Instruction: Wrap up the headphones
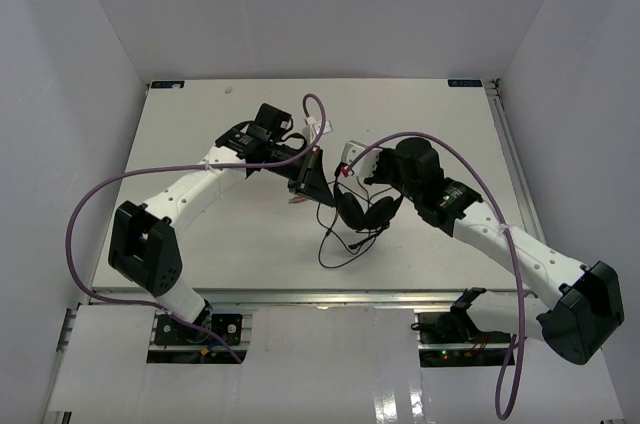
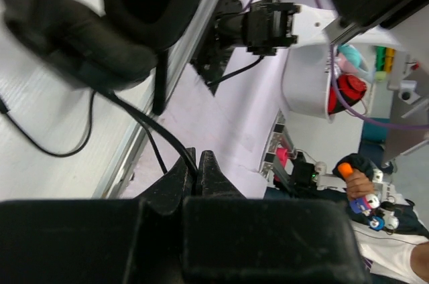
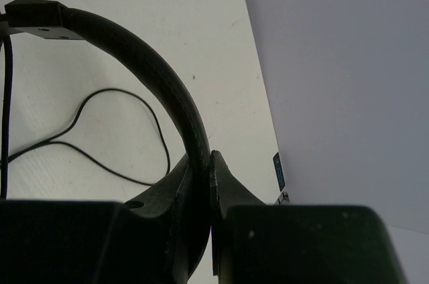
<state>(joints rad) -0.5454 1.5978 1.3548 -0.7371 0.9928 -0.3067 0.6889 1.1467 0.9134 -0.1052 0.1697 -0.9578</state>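
Observation:
The black headphones [image 1: 366, 211] hang in the middle of the table between both arms, earcups down. My right gripper [image 1: 384, 182] is shut on the arched headband [image 3: 155, 63], which runs up out of its jaws [image 3: 208, 163]. My left gripper [image 1: 318, 189] is shut on the thin black cable [image 2: 144, 118] just left of the headset; the cable enters its closed tips [image 2: 196, 163]. Both padded earcups fill the top left of the left wrist view. Slack cable [image 1: 338, 241] loops on the table below the headset, and the loose cable [image 3: 110, 90] also shows in the right wrist view.
Thick purple robot cables [image 1: 110, 189] arc over both arms. White walls enclose the table on three sides, with a metal rail [image 1: 505, 144] along the right edge. The near table rail [image 2: 191, 43] and the right arm's base [image 2: 265, 26] show in the left wrist view.

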